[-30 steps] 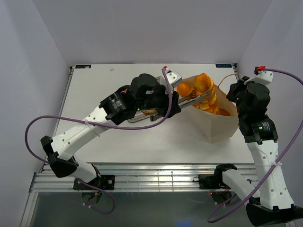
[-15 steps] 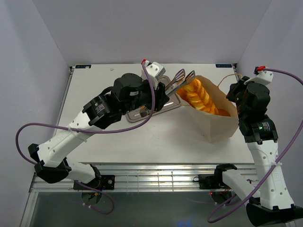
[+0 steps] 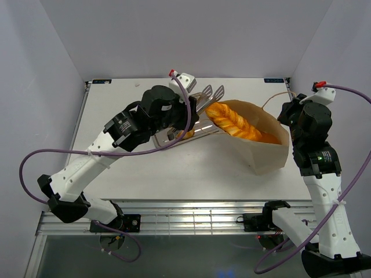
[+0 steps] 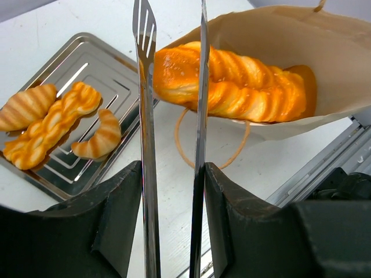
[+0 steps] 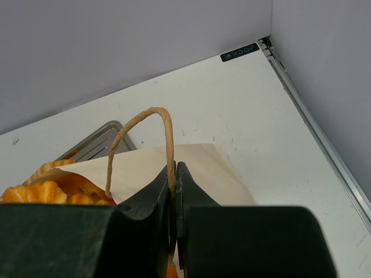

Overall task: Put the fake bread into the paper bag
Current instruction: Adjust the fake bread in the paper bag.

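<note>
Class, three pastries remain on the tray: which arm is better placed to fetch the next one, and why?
Left. Its fingers hold the tongs beside the tray with the remaining pastries; the right fingers are pinching the paper bag's handle.

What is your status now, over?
Left gripper holding tongs, tongs empty. Right gripper shut on bag handle. Braided loaf in paper bag, end protruding. Three pastries on tray.

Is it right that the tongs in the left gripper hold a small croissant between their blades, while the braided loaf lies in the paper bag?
Not quite. The tongs in the left gripper hold nothing: the left wrist view shows their blades apart with nothing between them. The small croissant lies on the tray. The braided loaf does lie in the paper bag.
</note>
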### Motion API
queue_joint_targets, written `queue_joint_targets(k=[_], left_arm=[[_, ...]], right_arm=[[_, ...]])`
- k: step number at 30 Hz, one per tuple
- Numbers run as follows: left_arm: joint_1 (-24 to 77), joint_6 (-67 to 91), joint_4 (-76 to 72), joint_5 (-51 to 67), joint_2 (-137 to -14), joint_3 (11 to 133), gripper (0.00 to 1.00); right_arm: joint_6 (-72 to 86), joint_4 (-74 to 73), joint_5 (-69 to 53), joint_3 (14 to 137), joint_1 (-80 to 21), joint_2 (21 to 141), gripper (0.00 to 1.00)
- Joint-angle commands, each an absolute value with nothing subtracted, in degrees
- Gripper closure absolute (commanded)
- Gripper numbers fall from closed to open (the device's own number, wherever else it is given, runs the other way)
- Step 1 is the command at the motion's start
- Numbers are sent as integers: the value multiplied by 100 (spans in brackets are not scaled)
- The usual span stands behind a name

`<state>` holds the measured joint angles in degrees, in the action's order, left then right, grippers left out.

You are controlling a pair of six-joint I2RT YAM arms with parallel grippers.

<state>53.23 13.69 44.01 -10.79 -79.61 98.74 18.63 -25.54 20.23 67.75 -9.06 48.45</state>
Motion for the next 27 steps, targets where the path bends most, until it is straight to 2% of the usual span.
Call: queue_joint_targets(k=[1, 7, 11, 21, 27], left_arm=[[5247, 1424, 4710, -1230, -7936, 10125, 45], [5133, 1459, 5001, -1134, -7691, 9844, 45], [5036, 1476, 5001, -608, -7638, 9817, 46], [5019, 1547, 5212, -835, -7690, 9677, 45], [5019, 1573, 5098, -150, -7664, 9510, 46]], right_arm=[[1731, -2373, 2127, 6926, -879, 4790, 92], [1731, -2373, 2101, 6891, -879, 4825, 92], [1749, -2373, 2092, 6891, -879, 4843, 92], [1705, -2373, 2110, 6926, -879, 4843, 92], [1740, -2382, 2083, 6943, -879, 4878, 92]])
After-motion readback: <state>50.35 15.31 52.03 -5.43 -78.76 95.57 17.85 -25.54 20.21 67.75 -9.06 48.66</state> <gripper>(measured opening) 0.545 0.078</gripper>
